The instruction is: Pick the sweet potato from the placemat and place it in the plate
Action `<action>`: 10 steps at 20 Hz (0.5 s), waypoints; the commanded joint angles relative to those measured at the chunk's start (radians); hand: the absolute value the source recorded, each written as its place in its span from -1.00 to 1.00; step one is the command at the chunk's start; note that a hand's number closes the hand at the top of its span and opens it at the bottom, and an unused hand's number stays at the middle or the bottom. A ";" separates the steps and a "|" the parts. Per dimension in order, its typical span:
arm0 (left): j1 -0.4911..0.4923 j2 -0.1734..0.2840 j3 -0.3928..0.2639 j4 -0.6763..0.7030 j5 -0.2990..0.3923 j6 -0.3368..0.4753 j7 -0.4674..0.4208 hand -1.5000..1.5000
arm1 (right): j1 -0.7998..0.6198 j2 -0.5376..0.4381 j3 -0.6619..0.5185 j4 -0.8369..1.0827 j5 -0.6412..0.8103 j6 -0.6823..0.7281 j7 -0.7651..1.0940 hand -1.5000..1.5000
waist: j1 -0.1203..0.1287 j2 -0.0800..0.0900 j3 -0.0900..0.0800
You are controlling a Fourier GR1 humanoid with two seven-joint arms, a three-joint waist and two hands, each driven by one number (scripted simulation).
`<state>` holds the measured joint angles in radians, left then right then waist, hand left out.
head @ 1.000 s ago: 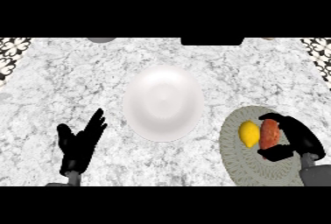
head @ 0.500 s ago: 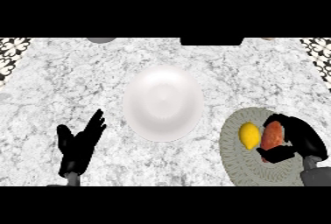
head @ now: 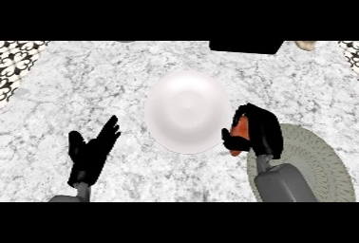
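While our right hand curls round the sweet potato just beside the white plate, off the placemat, our left hand rests open on the worktop.

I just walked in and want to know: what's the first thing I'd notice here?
The big white plate in the middle of the marble counter stands out first. Just to its right, the black right hand has its fingers curled round the orange sweet potato, at the plate's edge. Low on the left, the left hand rests open, fingers up.
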<state>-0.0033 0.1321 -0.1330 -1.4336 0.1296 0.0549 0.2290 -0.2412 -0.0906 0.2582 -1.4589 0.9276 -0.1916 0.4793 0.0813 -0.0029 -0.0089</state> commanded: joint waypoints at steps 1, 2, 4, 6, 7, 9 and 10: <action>-0.009 -0.005 -0.021 0.009 -0.004 -0.014 0.010 0.00 | -0.108 0.086 0.071 -0.005 0.126 -0.114 0.161 1.00 | 0.042 -0.003 -0.005; -0.012 -0.007 -0.022 0.009 -0.003 -0.016 0.005 0.00 | -0.131 0.087 0.087 0.005 0.161 -0.138 0.202 1.00 | 0.048 -0.001 -0.005; -0.030 -0.008 -0.029 0.008 -0.010 -0.015 0.014 0.00 | -0.178 0.088 0.101 0.007 0.203 -0.188 0.280 1.00 | 0.051 -0.003 -0.003; -0.029 -0.014 -0.038 0.007 -0.011 -0.017 0.017 0.00 | -0.214 0.089 0.121 0.017 0.250 -0.241 0.373 1.00 | 0.056 -0.004 -0.001; -0.023 -0.013 -0.038 0.019 -0.012 -0.020 0.009 0.00 | -0.235 0.089 0.122 0.020 0.264 -0.266 0.413 1.00 | 0.062 0.001 -0.002; -0.042 -0.012 -0.036 0.017 -0.013 -0.019 0.014 0.00 | -0.261 0.090 0.143 0.030 0.307 -0.325 0.508 1.00 | 0.058 0.001 0.001; -0.033 -0.016 -0.041 0.022 -0.023 -0.009 0.016 0.00 | -0.286 0.090 0.140 0.030 0.325 -0.343 0.559 1.00 | 0.061 -0.001 0.002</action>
<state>-0.0320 0.1207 -0.1666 -1.4199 0.1164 0.0404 0.2414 -0.4592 -0.0086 0.3738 -1.4396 1.1782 -0.4408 0.8712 0.1344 -0.0039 -0.0093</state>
